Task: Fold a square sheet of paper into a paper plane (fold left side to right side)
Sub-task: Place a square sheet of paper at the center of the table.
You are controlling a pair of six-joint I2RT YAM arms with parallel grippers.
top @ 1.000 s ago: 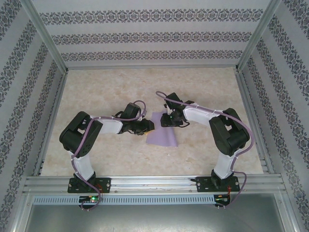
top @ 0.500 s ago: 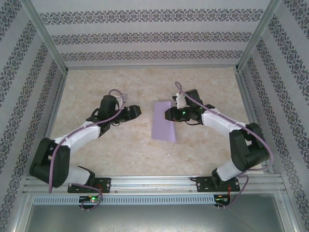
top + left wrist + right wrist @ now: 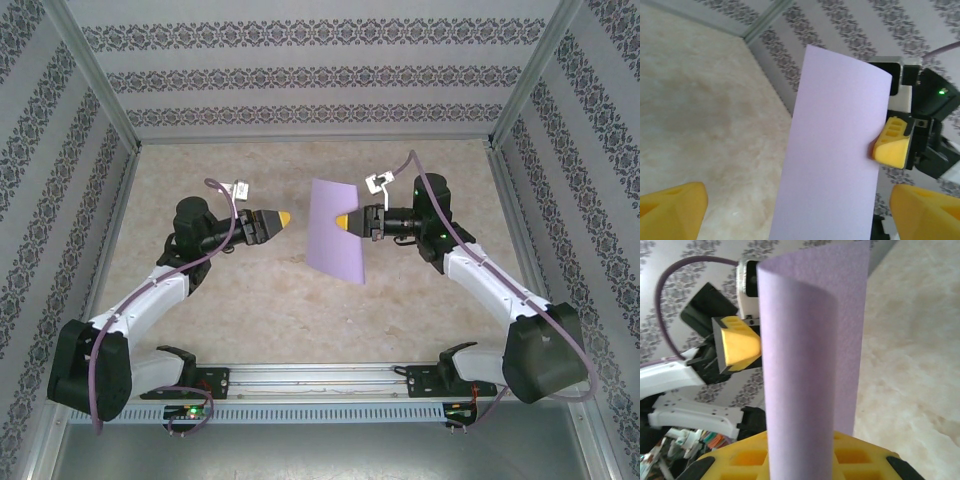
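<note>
Top external: beige marbled table (image 3: 200, 170) lying below, patterned walls (image 3: 300, 80) standing round. My left gripper (image 3: 283, 217) hovering with fingers spread wide, gripping nothing, just left of lilac sheet of paper (image 3: 335, 240). My right gripper (image 3: 345, 222) pinching sheet's right edge, holding it upright, curved, off table.

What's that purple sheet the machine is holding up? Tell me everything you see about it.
The sheet of paper is plain, matte lilac and unmarked. It is bent over on itself in a soft, uncreased curve and held upright. The fingers of the right gripper pinch one long edge; the open left gripper is apart from it.
</note>
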